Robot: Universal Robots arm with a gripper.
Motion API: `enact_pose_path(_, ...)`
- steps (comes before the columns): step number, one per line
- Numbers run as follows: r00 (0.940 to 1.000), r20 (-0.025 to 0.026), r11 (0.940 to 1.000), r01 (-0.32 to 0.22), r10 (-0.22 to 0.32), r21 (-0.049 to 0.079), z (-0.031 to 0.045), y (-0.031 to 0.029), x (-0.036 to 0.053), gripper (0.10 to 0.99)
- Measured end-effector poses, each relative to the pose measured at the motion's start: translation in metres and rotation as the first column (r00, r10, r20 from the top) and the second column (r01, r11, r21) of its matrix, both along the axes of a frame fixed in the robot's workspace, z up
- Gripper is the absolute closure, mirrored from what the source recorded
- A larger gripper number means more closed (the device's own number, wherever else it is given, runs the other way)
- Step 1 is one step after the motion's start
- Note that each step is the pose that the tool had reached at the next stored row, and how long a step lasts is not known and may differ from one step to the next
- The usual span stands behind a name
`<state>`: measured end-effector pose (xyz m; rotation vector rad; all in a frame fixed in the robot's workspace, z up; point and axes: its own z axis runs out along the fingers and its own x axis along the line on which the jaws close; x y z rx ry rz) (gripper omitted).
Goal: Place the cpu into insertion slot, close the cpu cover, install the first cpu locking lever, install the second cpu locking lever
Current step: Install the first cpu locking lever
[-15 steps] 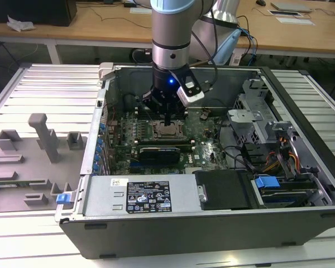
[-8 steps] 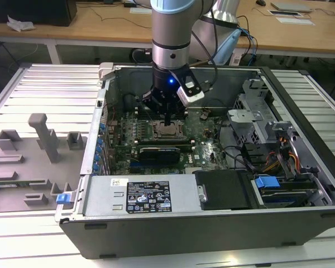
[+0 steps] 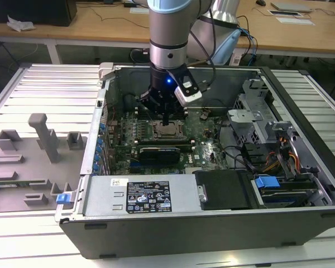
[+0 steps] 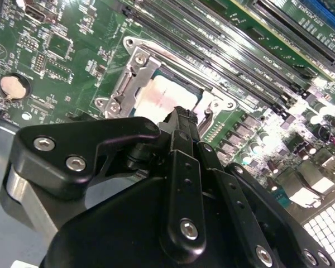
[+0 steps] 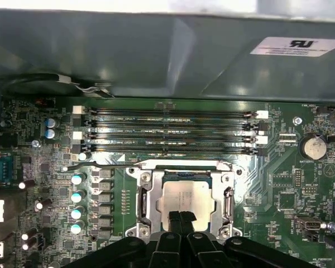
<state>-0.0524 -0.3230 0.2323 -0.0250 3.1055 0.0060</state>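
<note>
The black claw (image 5: 181, 215) is seen with its two fingers pressed together and nothing held between them. In both wrist views its tips (image 4: 181, 114) are placed over one edge of the cpu (image 5: 187, 195), a small flat square chip with a pale silver-grey metal top; whether the chip is touched cannot be told. In the exterior view the silver and blue robot arm (image 3: 167, 33) is held upright, with the claw (image 3: 166, 120) pointed straight down into the case.

The cpu (image 4: 156, 95) is seated in the square dark-framed insertion slot (image 5: 184, 176). The thin square silver metal cpu cover (image 5: 229, 204) is laid flat around it, the chip being seen through the window. A thin metal lever rod (image 5: 100, 166) is run along the side towards the long black memory slots (image 5: 167, 131).

All of this is carried on the green motherboard (image 5: 279, 184) inside the open dark grey computer case (image 3: 212, 229), where a silver power supply box (image 3: 139, 195) is also housed.
</note>
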Motion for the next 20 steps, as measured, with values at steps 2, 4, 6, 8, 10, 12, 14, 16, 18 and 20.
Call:
enact_pose_path(2,1.0000,0.0000,1.0000,0.000,0.000,0.000,0.0000,0.0001,-0.0037,0.980)
enact_pose_path(4,1.0000,0.0001,1.0000,0.000,0.000,0.000,0.0000,0.0001,-0.0088,0.980)
enact_pose_path(6,1.0000,0.0004,1.0000,0.000,0.000,0.000,0.0000,0.0000,-0.0149,0.980)
enact_pose_path(8,1.0000,0.0007,1.0000,0.000,0.000,0.000,-0.0001,0.0001,-0.0204,0.980)
enact_pose_path(10,1.0000,0.0005,1.0000,0.000,0.000,0.000,0.0003,0.0000,-0.0209,0.980)
enact_pose_path(12,1.0000,0.0007,1.0000,0.000,0.000,0.000,0.0038,0.0001,-0.0210,0.980)
enact_pose_path(14,1.0000,0.0007,1.0000,0.000,0.000,0.000,0.0079,0.0001,-0.0210,0.980)
enact_pose_path(16,1.0000,0.0007,1.0000,0.000,0.000,0.000,0.0111,0.0001,-0.0210,0.980)
enact_pose_path(18,1.0000,0.0007,1.0000,0.000,0.000,0.000,0.0132,0.0001,-0.0210,0.980)
enact_pose_path(20,1.0000,0.0018,1.0000,0.000,0.000,0.000,0.0134,0.0000,-0.0227,0.980)
